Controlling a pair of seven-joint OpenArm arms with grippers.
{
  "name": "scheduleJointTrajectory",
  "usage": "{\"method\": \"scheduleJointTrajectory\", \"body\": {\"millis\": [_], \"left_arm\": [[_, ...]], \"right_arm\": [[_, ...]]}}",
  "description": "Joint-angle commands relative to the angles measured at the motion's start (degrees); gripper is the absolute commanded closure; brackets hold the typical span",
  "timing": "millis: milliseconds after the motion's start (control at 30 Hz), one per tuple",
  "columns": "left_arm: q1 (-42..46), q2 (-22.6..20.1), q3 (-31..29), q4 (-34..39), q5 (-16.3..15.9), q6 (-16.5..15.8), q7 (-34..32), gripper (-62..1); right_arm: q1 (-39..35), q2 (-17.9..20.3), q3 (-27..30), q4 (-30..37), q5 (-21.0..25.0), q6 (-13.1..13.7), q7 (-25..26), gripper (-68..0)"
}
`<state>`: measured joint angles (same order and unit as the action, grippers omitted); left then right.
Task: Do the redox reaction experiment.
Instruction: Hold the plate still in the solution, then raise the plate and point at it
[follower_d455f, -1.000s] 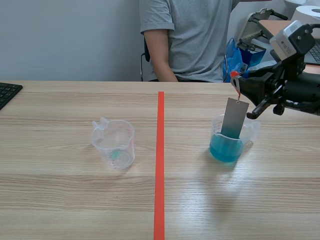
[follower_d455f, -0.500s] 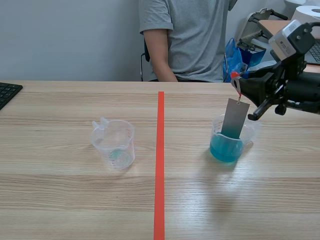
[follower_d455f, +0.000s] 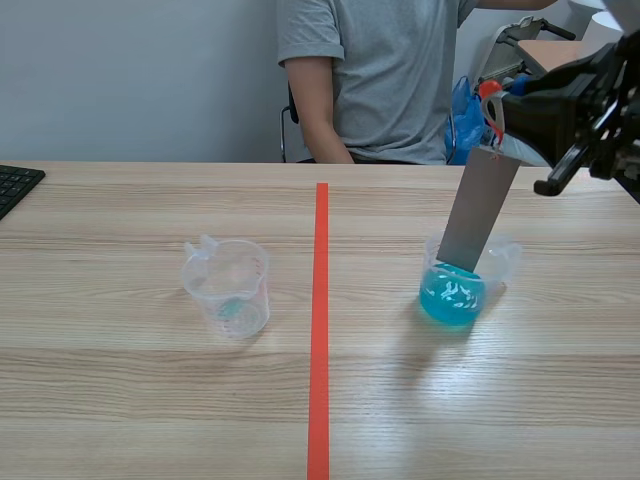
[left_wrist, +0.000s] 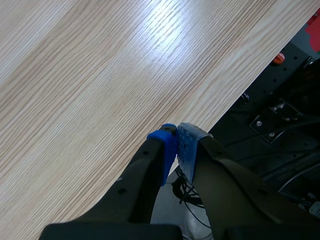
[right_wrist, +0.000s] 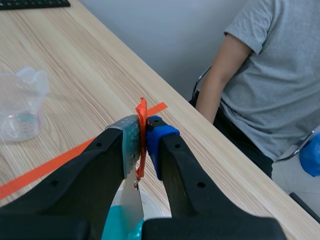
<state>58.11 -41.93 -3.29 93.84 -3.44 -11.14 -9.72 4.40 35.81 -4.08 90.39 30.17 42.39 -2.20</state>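
Right gripper (right_wrist: 142, 131) fingers (right_wrist: 129, 145) pinched on an orange-red tab (right_wrist: 142, 112); below it, hung tilted, a flat grey metal strip (follower_d455f: 478, 210), lower end inside a clear beaker (follower_d455f: 506, 262) of rippled blue liquid (follower_d455f: 450, 298), right of the tape line (follower_d455f: 320, 330). Left gripper (left_wrist: 176, 142) fingers pressed together, holding nothing, over the table (left_wrist: 100, 75) edge.

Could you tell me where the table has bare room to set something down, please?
Bare wood lies between the clear beaker and the tape line, and all along the table's near edge. It is crowded at the blue-liquid beaker, where the right gripper holds the metal strip.
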Motion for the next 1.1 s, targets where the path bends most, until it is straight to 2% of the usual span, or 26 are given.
{"method": "scheduleJointTrajectory", "body": {"millis": [0, 300, 500, 800, 1067], "left_arm": [[-0.2, 0.2, 0.0, 0.3, -0.2, -0.1, -0.8, -3.1], [-0.2, 0.2, 0.0, 0.3, -0.2, -0.1, -0.9, -3.1], [-0.2, 0.2, 0.0, 0.3, -0.2, -0.1, -0.9, -3.1], [-0.2, 0.2, 0.0, 0.3, -0.2, -0.1, -0.8, -3.1], [-0.2, 0.2, 0.0, 0.3, -0.2, -0.1, -0.8, -3.1]], "right_arm": [[1.0, 1.4, 1.4, 1.9, 2.6, 0.3, -0.9, -1.1], [1.0, 5.1, 4.5, 9.3, 15.9, 0.3, -10.3, -1.1], [1.0, 6.8, 5.7, 11.8, 20.9, 0.3, -13.2, -1.1], [1.0, 6.9, 8.3, 13.1, 22.0, 0.3, -15.6, -1.1], [1.0, 6.9, 8.6, 13.1, 22.0, 0.3, -15.7, -1.1]]}}
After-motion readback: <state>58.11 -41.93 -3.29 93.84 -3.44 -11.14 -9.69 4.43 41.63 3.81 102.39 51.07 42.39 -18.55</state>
